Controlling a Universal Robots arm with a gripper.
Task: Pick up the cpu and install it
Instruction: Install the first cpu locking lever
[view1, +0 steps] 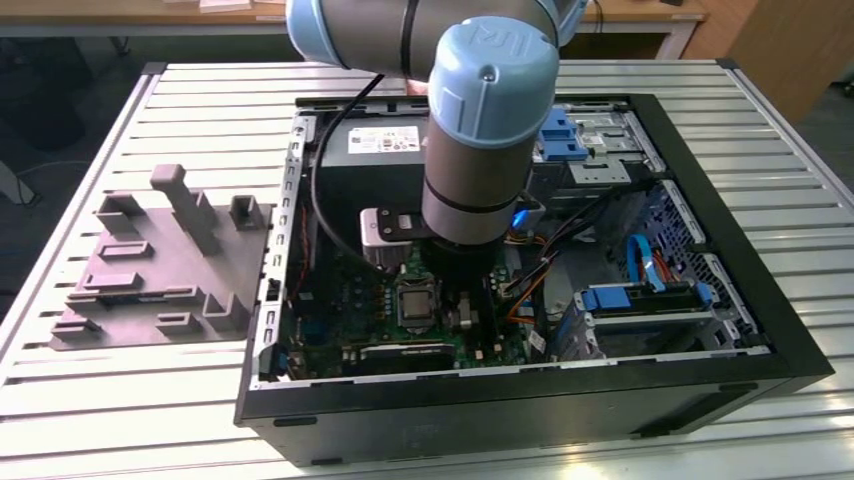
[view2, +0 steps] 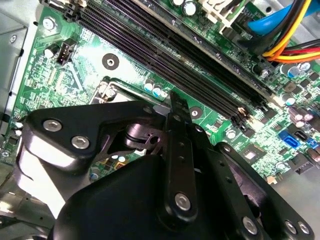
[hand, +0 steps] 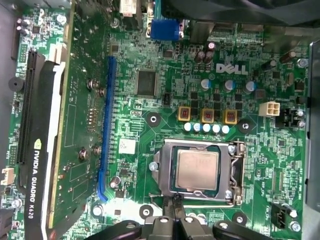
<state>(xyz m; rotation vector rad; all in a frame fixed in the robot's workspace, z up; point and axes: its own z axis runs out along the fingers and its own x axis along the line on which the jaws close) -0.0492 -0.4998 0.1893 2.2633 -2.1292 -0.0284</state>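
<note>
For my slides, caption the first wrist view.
Gripper poised beside the socket, where the cpu sits.

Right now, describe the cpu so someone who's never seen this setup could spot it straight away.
Find the open black computer case on the slatted table, then the green motherboard on its floor. Near the board's middle is a metal socket frame, and the cpu lies flat inside it, close to the gripper. It is the one plain silvery-grey square among dark chips and round capacitors.
</note>
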